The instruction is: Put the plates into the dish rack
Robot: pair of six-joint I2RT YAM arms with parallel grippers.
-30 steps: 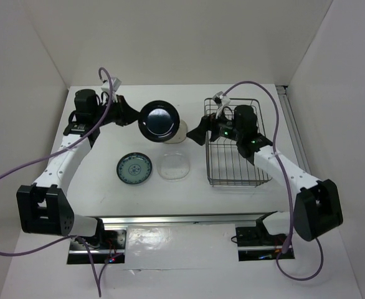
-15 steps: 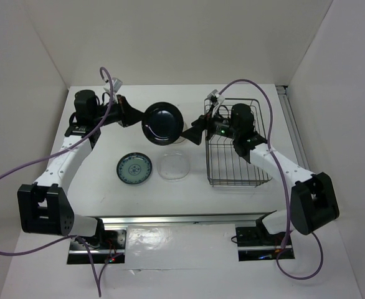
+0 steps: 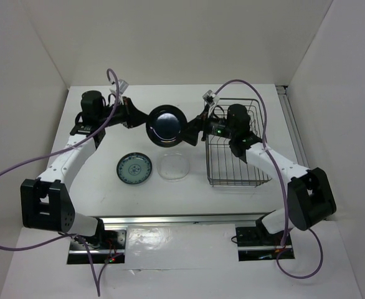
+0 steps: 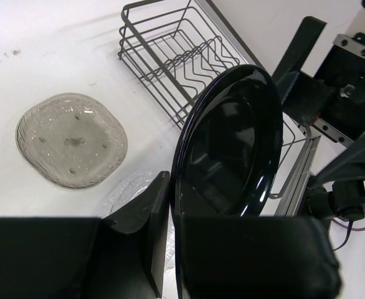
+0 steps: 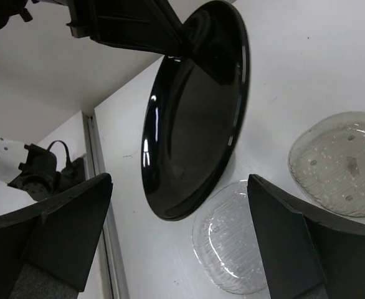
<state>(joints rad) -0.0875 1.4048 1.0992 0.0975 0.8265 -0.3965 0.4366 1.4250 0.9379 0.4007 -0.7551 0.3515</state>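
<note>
Black plate (image 3: pixel 165 124) aloft, mostly face up, between the arms, left of dish rack (image 3: pixel 233 169). Left gripper (image 3: pixel 143 120) pinches its rim. Right gripper (image 3: pixel 190 128) gapes wide alongside, nothing held. Right should seat squarely on the opposite rim before left releases.

That black plate (image 5: pixel 195 112) is super glossy and smooth, with mirror-like reflections all over its face. At the lower right of the right wrist view, the clear plate (image 5: pixel 232 243) looks like dimpled glass. The rounded-square plate (image 5: pixel 341 162) has a smoky, slightly shiny surface with small dots. The teal plate (image 3: pixel 134 168) looks glazed, with a printed pattern. The dish rack (image 4: pixel 170 56) is thin dark metal wire, kind of satin. The left pincer (image 4: pixel 173 243) and right pincer (image 5: pixel 176 187) both look like matt black plastic. The worktop (image 3: pixel 101 187) is matt white, with a few scuffs at the upper left of the left wrist view.
</note>
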